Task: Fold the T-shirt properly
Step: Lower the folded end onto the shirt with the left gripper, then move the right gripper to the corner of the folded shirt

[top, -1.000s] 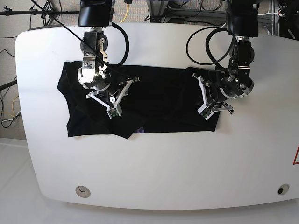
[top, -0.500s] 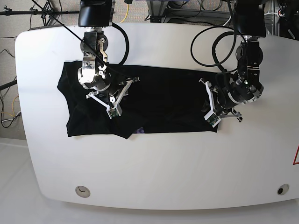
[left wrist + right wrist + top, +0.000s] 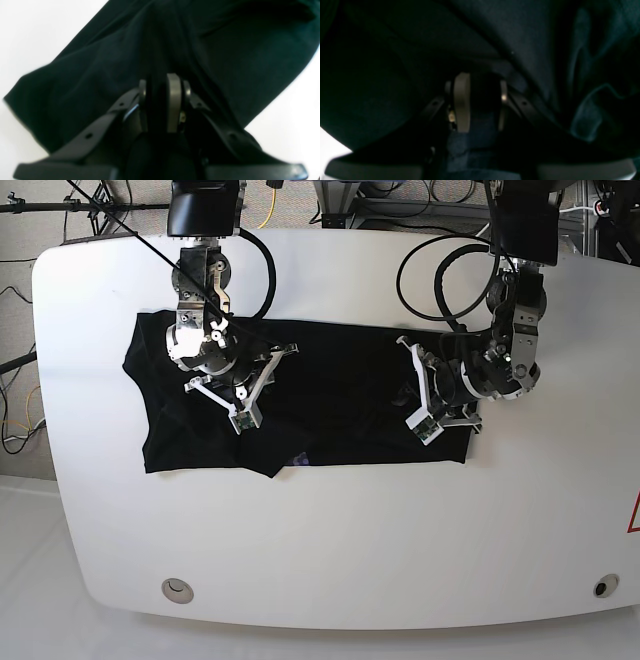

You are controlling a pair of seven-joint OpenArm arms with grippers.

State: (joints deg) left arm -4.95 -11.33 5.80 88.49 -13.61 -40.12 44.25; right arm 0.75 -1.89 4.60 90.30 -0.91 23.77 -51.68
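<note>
White bench [image 3: 330,560], shirt [image 3: 330,395] spread under both grippers. Left gripper [image 3: 160,100] nearly pressed together, empty above the shirt. Right gripper [image 3: 478,100] part-spread, cloth below the empty jaws. Mid-fold; your next move: open the right gripper and move the grippers apart.

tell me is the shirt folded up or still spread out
Mostly spread: the T-shirt lies as one wide, wrinkled strip across the table, not a compact fold.
</note>
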